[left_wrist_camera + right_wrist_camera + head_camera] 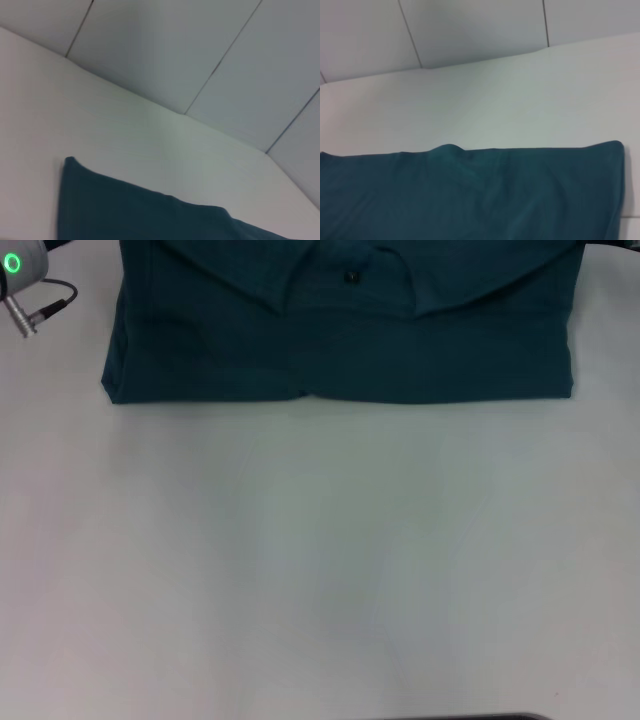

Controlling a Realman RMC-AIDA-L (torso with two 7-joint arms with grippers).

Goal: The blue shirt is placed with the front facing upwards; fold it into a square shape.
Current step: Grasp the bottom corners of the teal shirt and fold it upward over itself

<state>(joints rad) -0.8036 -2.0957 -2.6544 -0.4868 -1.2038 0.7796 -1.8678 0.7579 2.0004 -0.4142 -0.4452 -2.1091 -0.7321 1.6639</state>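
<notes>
Bare white worktop [320, 570] filled near side. Blue shirt [340, 340] lay folded at far edge, flat, collar label visible. Left arm [20, 280] at far-left corner; finger state couldn't tell, either gripper.

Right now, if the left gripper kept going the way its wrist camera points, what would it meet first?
Probably the blue shirt, then bare table and the wall beyond; depth is unclear, and the gripper itself isn't visible.

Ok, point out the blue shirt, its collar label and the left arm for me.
blue shirt [340, 360]: head view, middle of the folded body.
collar label [351, 277]: head view, small dark tag.
left arm [20, 265]: head view, wrist with green ring light.
</notes>
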